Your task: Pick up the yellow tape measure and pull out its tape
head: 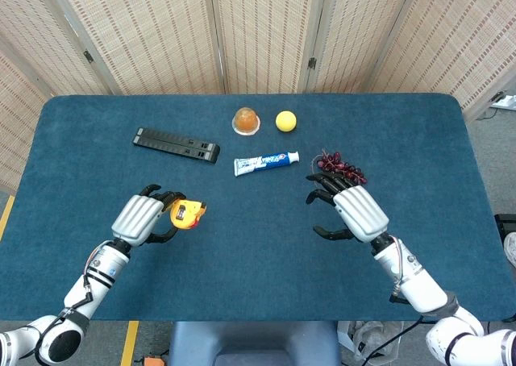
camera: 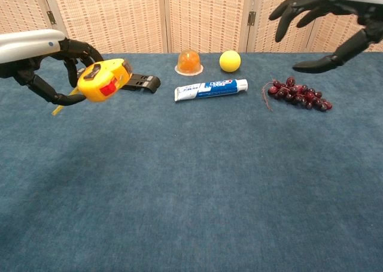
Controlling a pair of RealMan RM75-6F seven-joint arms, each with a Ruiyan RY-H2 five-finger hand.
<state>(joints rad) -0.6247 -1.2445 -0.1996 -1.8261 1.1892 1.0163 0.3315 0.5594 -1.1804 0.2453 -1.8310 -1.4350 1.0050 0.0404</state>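
Note:
My left hand [head: 142,218] [camera: 42,59] holds the yellow tape measure [head: 186,214] [camera: 105,79] lifted above the blue table [head: 258,253], left of centre. Its fingers wrap the case from the left, and a short yellow strap hangs below it in the chest view. The tape is not drawn out. My right hand [head: 353,210] [camera: 326,14] hovers open with fingers spread, right of centre and above the table, well apart from the tape measure.
At the back lie a black folded bar [head: 176,144], an orange jelly cup [head: 246,121], a yellow ball [head: 285,121], a toothpaste tube [head: 266,163] and a bunch of dark grapes [head: 341,168], the grapes just beyond my right hand. Woven screens stand behind the table.

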